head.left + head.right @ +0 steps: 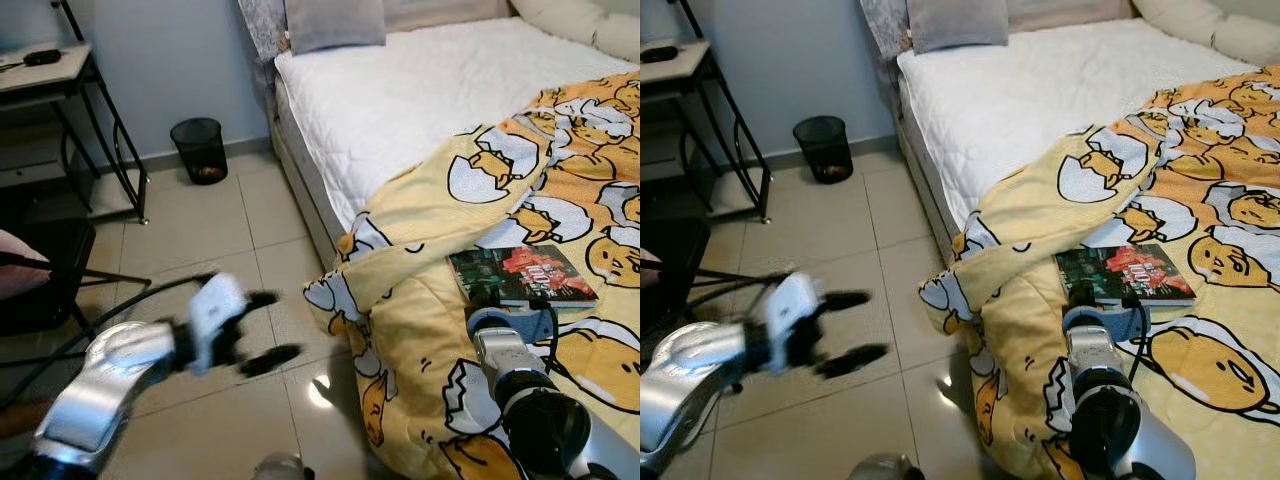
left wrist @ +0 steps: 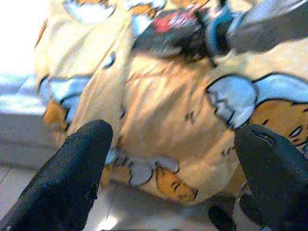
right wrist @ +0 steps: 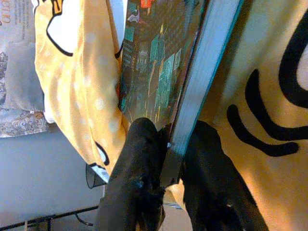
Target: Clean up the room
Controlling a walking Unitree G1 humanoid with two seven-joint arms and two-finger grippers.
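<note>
A book [image 1: 522, 274] with a dark green and red cover lies on the yellow duck-print blanket [image 1: 430, 330] that hangs off the bed's near corner. My right gripper [image 3: 168, 159] is shut on the book's near edge, one black finger [image 3: 139, 159] on the cover and the other under it. My left gripper [image 1: 265, 328] hovers open over the tiled floor, left of the blanket, its fingers [image 2: 72, 173] spread wide and holding nothing.
The bed [image 1: 420, 90] with a white mattress and grey pillow [image 1: 335, 22] takes up the right side. A black wastebasket [image 1: 200, 148] stands by the far wall. A metal-frame side table [image 1: 60, 90] and a dark chair [image 1: 40, 275] stand at the left.
</note>
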